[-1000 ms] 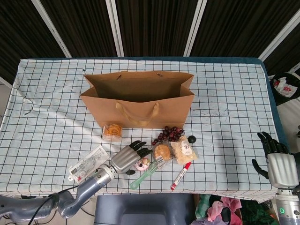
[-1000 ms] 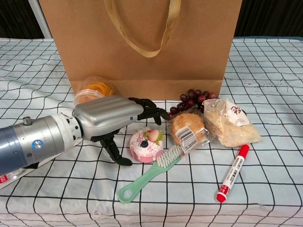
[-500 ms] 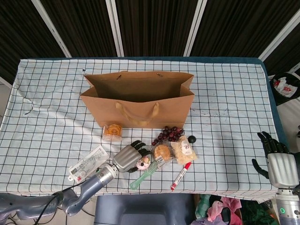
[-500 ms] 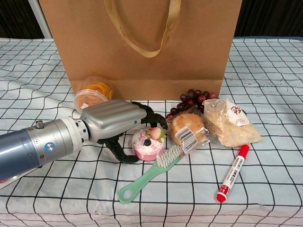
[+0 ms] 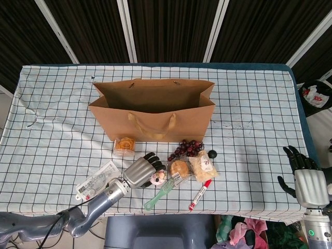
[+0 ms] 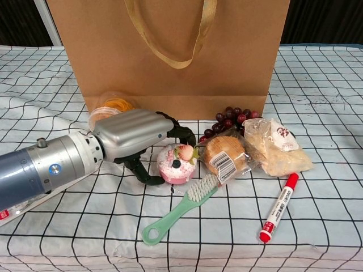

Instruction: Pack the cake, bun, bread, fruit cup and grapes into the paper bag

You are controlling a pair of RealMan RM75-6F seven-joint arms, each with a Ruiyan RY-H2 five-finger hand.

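Right now, the little pink cake (image 6: 176, 163) is being gripped by the left hand (image 6: 135, 137), with the fingers curled around it and the cake tipped just off the checked tablecloth (image 6: 317, 107), near the front of the paper bag (image 6: 170, 51). Nothing is seen inside the bag from above, so the packing is only being started: the wrapped bun (image 6: 225, 156), the bread (image 6: 276, 147), the grapes (image 6: 229, 120) and the fruit cup (image 6: 108, 111) are all being left on the cloth in front of it. Nothing is being held by the right hand (image 5: 306, 179), which is being kept at the right table edge with its fingers apart.
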